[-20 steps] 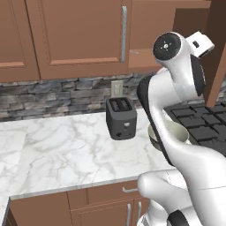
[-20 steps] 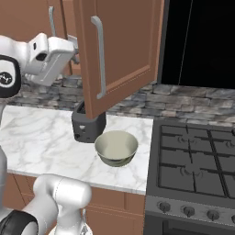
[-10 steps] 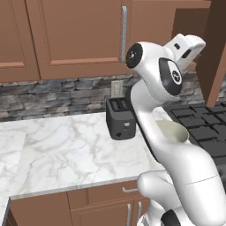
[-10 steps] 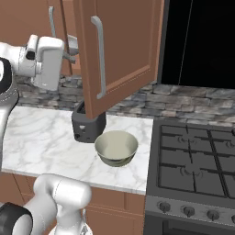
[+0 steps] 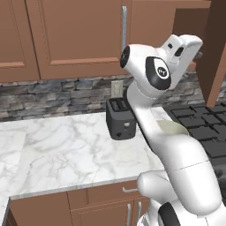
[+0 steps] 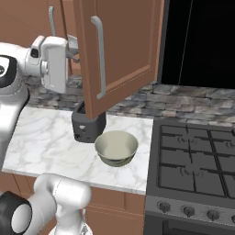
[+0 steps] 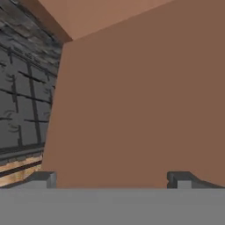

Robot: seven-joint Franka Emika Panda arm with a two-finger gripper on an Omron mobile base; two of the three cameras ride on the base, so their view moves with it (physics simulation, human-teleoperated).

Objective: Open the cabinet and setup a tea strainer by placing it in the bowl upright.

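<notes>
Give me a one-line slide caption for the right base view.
Cabinet door swung open above the toaster and beige bowl, open gripper raised behind it.

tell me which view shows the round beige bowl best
The right base view: the round beige bowl sits whole on the marble counter beside the black toaster. In the left base view just a sliver of it peeks past the arm. The hand view faces brown cabinet wood.

The arm's hand swings in from nine o'clock, and the gripper point(image 6: 72, 48) now sits just behind the open cabinet door point(image 6: 120, 50), fingers spread wide.
</notes>
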